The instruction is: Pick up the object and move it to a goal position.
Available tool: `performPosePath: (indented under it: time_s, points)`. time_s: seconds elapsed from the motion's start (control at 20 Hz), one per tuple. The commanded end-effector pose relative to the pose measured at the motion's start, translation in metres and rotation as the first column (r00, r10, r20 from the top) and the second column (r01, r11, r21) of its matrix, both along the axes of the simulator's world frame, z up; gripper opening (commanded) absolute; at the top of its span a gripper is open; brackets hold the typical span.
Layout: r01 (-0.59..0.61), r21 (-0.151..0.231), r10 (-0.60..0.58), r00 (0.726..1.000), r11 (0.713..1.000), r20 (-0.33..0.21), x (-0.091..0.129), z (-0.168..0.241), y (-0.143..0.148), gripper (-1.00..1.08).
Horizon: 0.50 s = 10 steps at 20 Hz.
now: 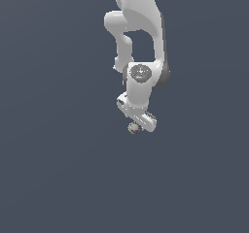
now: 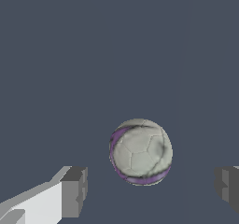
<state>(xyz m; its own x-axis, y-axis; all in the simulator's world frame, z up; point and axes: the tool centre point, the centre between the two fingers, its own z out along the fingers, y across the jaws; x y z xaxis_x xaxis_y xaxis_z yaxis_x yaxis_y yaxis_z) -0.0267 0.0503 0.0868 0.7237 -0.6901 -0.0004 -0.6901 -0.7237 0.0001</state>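
Hanging spread wide, the claw [image 2: 149, 190] is being held just above the small pale ball [image 2: 140, 151], which is being seen between the two fingertips [image 2: 74, 190], touching neither.

One ball [image 2: 140, 151], one gripper [image 2: 150, 190], one arm [image 1: 138, 42].

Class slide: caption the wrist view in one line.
Small pale grey-white ball with purple marks lies between the open gripper's grey fingertips, untouched.

The ball [image 2: 140, 151] lies between the hand's [image 2: 149, 190] spread fingers [image 2: 74, 190], touching neither.
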Motion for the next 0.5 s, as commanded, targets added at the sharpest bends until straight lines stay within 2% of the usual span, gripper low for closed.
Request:
performPosePath:
  time_s: [0.0, 0.45]
  points:
    - [0.0, 0.0, 0.0, 1.0, 1.0, 0.0, 0.0, 0.0, 0.0, 1.0]
    - [0.003, 0.0, -0.003, 1.0, 1.0, 0.0, -0.001, -0.032, 0.0, 1.0]
